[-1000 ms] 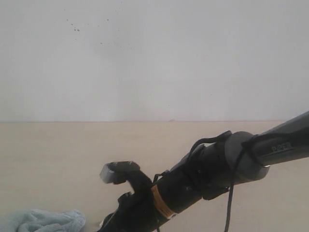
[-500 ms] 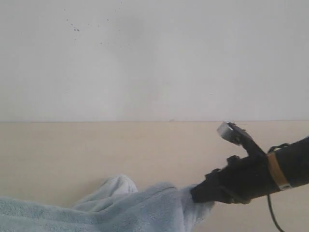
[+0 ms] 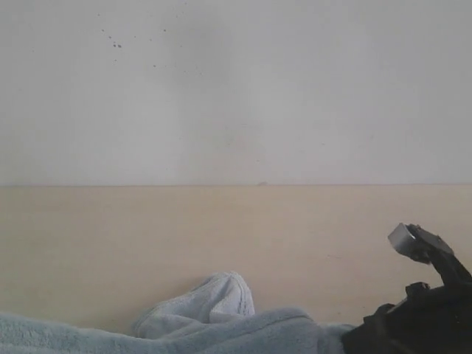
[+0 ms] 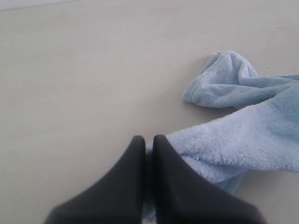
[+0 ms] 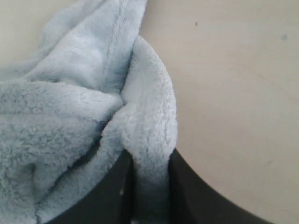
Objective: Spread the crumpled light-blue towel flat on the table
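Pale-blue towel (image 3: 221,328) lies rumpled on the beige surface (image 3: 110,243) at 6 o'clock of the exterior view, one hump raised. Right fingers (image 5: 191,196), at 4 o'clock there, clench a thick fold of it; left fingers (image 4: 124,186) are pressed together, the towel's edge well below them

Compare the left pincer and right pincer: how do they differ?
The left pincer is pressed fully shut; the right pincer is parted around a thick fold of the towel. The towel lies well below the left pincer's tips but bulges through the right pincer. Only the right one sits low over the table.
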Robot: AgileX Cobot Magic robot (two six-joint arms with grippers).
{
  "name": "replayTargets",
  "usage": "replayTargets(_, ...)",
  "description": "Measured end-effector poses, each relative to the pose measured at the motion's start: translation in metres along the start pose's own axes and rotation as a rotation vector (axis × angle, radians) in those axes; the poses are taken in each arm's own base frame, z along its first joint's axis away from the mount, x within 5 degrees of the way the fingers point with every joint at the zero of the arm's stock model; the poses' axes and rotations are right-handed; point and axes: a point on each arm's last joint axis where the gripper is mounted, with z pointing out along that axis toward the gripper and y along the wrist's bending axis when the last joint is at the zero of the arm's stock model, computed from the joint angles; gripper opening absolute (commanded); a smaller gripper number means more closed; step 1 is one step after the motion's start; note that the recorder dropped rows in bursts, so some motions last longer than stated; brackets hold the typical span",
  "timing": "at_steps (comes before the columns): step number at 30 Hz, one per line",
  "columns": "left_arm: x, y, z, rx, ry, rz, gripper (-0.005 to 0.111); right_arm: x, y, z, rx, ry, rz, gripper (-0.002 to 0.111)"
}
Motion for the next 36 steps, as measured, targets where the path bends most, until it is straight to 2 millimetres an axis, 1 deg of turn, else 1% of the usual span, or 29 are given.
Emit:
replayTargets(3,0.0,0.0,0.0,0.001,0.004,-0.001,0.004,0.013,-0.005,0.002,0.045,0.024,0.021,0.021)
replayTargets(4,0.0,0.0,0.0,0.001,0.004,-0.001,0.004,0.014,-0.005,0.002,0.049,0.027,0.024,0.031)
replayTargets(5,0.0,0.0,0.0,0.005,0.004,-0.002,0.004,0.016,-0.006,0.002,0.051,0.031,0.025,0.05)
replayTargets(6,0.0,-0.001,0.0,0.011,0.004,-0.006,0.004,0.016,-0.006,0.002,0.049,0.031,0.024,0.065)
replayTargets(7,0.0,-0.001,0.0,0.015,0.004,-0.008,0.004,0.016,-0.005,0.002,0.044,0.032,0.024,0.073)
replayTargets(8,0.0,-0.002,0.0,0.02,0.004,-0.01,0.004,0.017,-0.004,0.002,0.036,0.034,0.025,0.071)
replayTargets(9,0.0,-0.002,0.0,0.022,0.004,-0.011,0.004,0.017,-0.003,0.002,0.025,0.035,0.029,0.064)
replayTargets(10,0.0,-0.002,0.0,0.024,0.004,-0.012,0.004,0.016,-0.001,0.002,0.003,0.037,0.03,0.06)
replayTargets(11,0.0,-0.002,0.0,0.025,0.004,-0.013,0.004,0.013,0.002,0.002,-0.026,0.034,0.022,0.059)
replayTargets(14,0.0,-0.003,0.0,0.033,0.004,-0.017,0.004,-0.004,0.008,-0.001,-0.085,0.003,-0.006,0.059)
replayTargets(21,0.0,-0.003,0.0,0.034,0.004,-0.018,0.004,-0.055,0.017,-0.013,-0.096,-0.113,-0.062,0.059)
replayTargets(24,0.0,-0.003,0.0,0.034,0.004,-0.018,0.004,-0.069,0.021,-0.017,-0.114,-0.143,-0.077,0.059)
replayTargets(28,0.0,-0.003,0.0,0.034,0.004,-0.011,0.004,-0.068,0.033,-0.015,-0.185,-0.116,-0.088,0.059)
replayTargets(32,0.0,-0.004,0.0,0.041,0.004,-0.013,0.004,-0.058,0.053,0.0,-0.231,-0.053,-0.141,0.059)
replayTargets(36,0.0,-0.006,0.0,0.064,0.003,-0.025,0.004,-0.053,0.066,0.014,-0.196,-0.028,-0.188,0.059)
